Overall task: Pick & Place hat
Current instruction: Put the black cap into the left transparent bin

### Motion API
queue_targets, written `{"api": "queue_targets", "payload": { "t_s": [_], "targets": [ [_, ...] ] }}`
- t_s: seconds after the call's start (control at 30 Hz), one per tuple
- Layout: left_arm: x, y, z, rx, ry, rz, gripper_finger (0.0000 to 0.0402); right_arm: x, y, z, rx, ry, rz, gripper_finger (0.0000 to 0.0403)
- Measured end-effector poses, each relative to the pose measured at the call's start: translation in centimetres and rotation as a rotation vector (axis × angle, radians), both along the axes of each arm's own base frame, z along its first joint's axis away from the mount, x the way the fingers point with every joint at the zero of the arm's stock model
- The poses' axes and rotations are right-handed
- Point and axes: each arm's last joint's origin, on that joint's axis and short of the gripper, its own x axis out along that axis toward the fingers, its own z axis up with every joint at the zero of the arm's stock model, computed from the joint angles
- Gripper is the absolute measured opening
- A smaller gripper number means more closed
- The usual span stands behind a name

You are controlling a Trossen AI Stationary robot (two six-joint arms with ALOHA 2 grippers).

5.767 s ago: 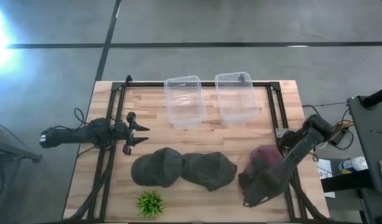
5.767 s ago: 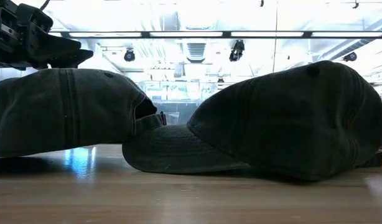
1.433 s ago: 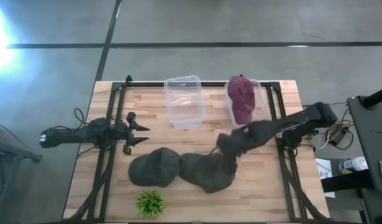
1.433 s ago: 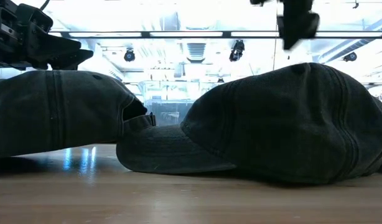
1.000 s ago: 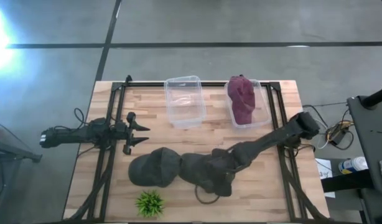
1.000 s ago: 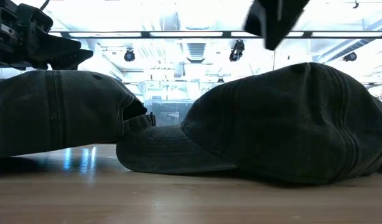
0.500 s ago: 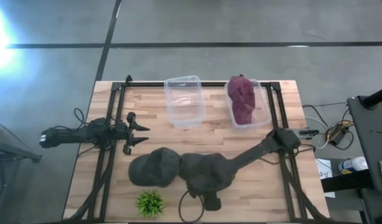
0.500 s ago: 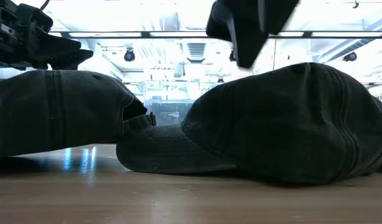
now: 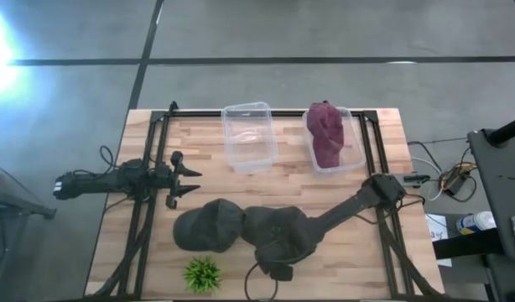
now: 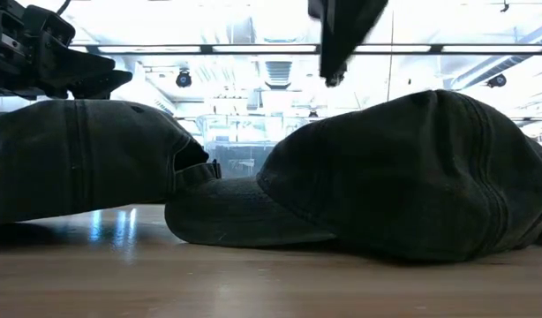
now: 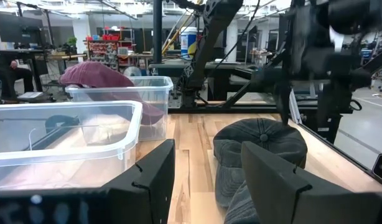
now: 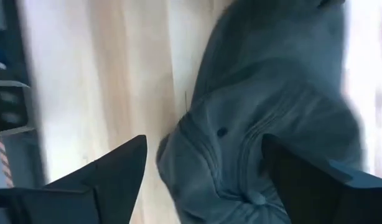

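Two dark grey caps lie crown-up on the table near its near edge: one cap (image 9: 209, 225) on the left and a middle cap (image 9: 278, 231) beside it, which the low view shows with its brim on the wood (image 10: 412, 177). A maroon cap (image 9: 326, 134) lies in the right clear bin. My right gripper (image 9: 278, 267) is open and hovers above the near side of the middle cap (image 12: 272, 106), its tip (image 10: 333, 53) clear of the crown. My left gripper (image 9: 186, 180) waits open at the left, above the table.
An empty clear bin (image 9: 249, 134) stands at the far edge beside the bin holding the maroon cap (image 11: 101, 74). A small green plant (image 9: 201, 273) sits at the near edge, left of my right gripper. Black frame rails run along both table sides.
My right gripper has swept from above the middle cap's right side toward the table's near edge and left, across the cap, and has turned about on the way. Both dark caps have stayed put.
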Motion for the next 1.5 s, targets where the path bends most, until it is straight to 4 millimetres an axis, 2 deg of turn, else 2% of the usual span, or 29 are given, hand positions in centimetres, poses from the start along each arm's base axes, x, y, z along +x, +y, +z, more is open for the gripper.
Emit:
{"api": "queue_targets", "payload": {
  "t_s": [0.1, 0.3, 0.37, 0.47, 0.6, 0.73, 0.83, 0.93, 1.1, 1.23, 1.3, 1.4, 1.5],
  "targets": [
    [0.0, 0.0, 0.0, 0.0, 0.0, 0.0, 0.0178, 0.4, 0.2, -2.3, 0.023, 0.054, -0.014, 0.032],
    [0.0, 0.0, 0.0, 0.0, 0.003, 0.0, 0.0178, 0.5, 0.3, -4.7, 0.003, 0.101, -0.041, 0.0327],
    [0.0, 0.0, 0.0, 0.0, 0.005, 0.0, 0.0178, 0.3, 0.2, -6.0, -0.015, 0.129, -0.054, 0.0324],
    [0.0, 0.0, 0.0, 0.0, 0.006, 0.0, 0.0178, 0.1, -0.1, -6.5, -0.012, 0.159, -0.092, 0.0303],
    [0.0, 0.0, -0.1, 0.0, 0.007, 0.0, 0.0178, -0.3, -0.4, -7.3, 0.004, 0.201, -0.122, 0.0234],
    [0.1, 0.0, -0.1, 0.0, 0.008, 0.0, 0.0178, -0.4, -0.4, -7.4, 0.012, 0.213, -0.125, 0.013],
    [0.1, 0.0, -0.1, 0.0, 0.008, 0.0, 0.0178, -0.4, -0.4, -6.8, 0.01, 0.223, -0.125, 0.0043],
    [0.1, 0.0, -0.1, 0.0, 0.008, 0.0, 0.0178, -0.7, -0.5, -4.3, 0.043, 0.18, -0.135, 0.0016],
    [0.1, 0.0, -0.1, 0.0, 0.009, 0.0, 0.0178, -2.2, -2.3, 3.2, 0.152, 0.002, -0.281, 0.0009],
    [0.1, 0.0, -0.1, 0.0, 0.01, 0.0, 0.0178, -4.0, -5.7, 10.0, 0.216, -0.275, -0.519, 0.0009],
    [0.1, 0.0, -0.1, 0.0, 0.01, 0.0, 0.0178, -4.4, -7.6, 12.8, 0.253, -0.43, -0.586, 0.0009],
    [0.1, 0.0, -0.1, 0.0, 0.01, 0.0, 0.0178, -4.6, -10.2, 16.2, 0.284, -0.657, -0.625, 0.0009],
    [0.1, 0.0, -0.1, 0.0, 0.01, 0.0, 0.0178, -4.5, -12.9, 18.9, 0.225, -0.882, -0.668, 0.0009]
  ]
}}
